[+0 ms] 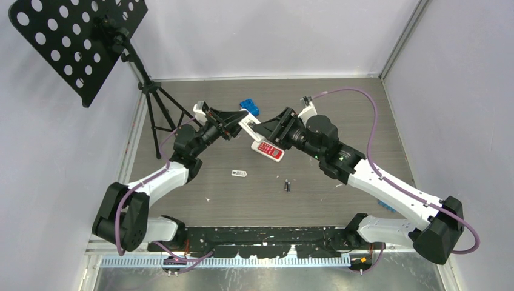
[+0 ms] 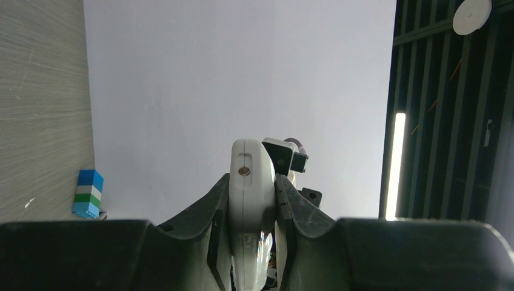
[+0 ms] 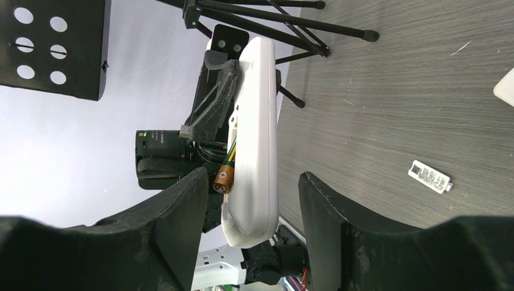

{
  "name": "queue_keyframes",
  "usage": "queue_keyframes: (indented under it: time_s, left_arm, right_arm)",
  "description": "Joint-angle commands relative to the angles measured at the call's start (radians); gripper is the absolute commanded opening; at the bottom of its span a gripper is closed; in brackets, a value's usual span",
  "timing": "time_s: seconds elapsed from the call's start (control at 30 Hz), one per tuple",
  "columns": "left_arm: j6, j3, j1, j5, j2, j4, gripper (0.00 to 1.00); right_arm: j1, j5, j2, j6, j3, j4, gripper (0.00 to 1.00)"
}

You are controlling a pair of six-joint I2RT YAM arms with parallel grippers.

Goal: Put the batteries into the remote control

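Observation:
My left gripper (image 1: 238, 120) is shut on a white remote (image 1: 248, 127) and holds it above the table; in the left wrist view the remote (image 2: 250, 188) is clamped between the fingers. My right gripper (image 1: 268, 129) is open, its fingers either side of the same remote's (image 3: 257, 121) lower end without touching it. One battery (image 3: 223, 176), with a copper end, sits tilted in the remote's open back, next to my right gripper's left finger. Two more batteries (image 1: 287, 185) lie on the table in front of the arms.
A red and white remote (image 1: 270, 150) lies under my right gripper. A small white cover (image 1: 239, 173) lies on the table, also in the right wrist view (image 3: 429, 176). A blue block (image 1: 249, 107) stands behind. A black music stand (image 1: 79, 42) on a tripod is at the far left.

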Motion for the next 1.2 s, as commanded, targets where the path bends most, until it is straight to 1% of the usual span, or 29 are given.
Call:
queue_keyframes:
  time_s: [0.0,0.13,0.33,0.4,0.43,0.53,0.7,0.8,1.03,1.1,1.17]
  left_arm:
    - [0.014,0.029,-0.005,-0.003,0.005,0.090,0.00]
    - [0.015,0.029,-0.007,-0.008,0.003,0.100,0.00]
    - [0.017,0.026,-0.008,-0.010,0.006,0.100,0.00]
    - [0.018,0.026,-0.008,-0.011,0.006,0.101,0.00]
    - [0.018,0.025,-0.008,-0.011,0.006,0.101,0.00]
    - [0.018,0.026,-0.010,-0.011,0.007,0.101,0.00]
    - [0.016,0.025,-0.013,-0.011,0.013,0.108,0.00]
    - [0.013,0.022,-0.015,-0.011,0.015,0.110,0.00]
    - [0.010,0.026,-0.017,-0.013,0.016,0.112,0.00]
    - [0.010,0.027,-0.017,-0.013,0.017,0.112,0.00]
    - [0.008,0.027,-0.017,-0.013,0.018,0.112,0.00]
  right_arm:
    - [-0.006,0.021,-0.024,0.026,-0.010,0.069,0.61]
    - [-0.007,0.022,-0.030,0.034,-0.026,0.089,0.61]
    - [-0.007,0.021,-0.050,0.038,-0.058,0.154,0.69]
    - [-0.007,0.022,-0.064,0.041,-0.080,0.181,0.69]
    - [-0.007,0.055,-0.070,0.042,-0.084,0.182,0.69]
    - [-0.007,0.071,-0.077,0.049,-0.088,0.178,0.68]
    - [-0.007,0.058,-0.067,0.063,-0.094,0.210,0.67]
    - [-0.007,0.055,-0.057,0.068,-0.088,0.201,0.67]
    - [-0.008,0.039,-0.031,0.060,-0.084,0.203,0.59]
    - [-0.007,0.000,-0.025,0.056,-0.085,0.215,0.58]
    - [-0.007,-0.008,-0.021,0.055,-0.087,0.223,0.58]
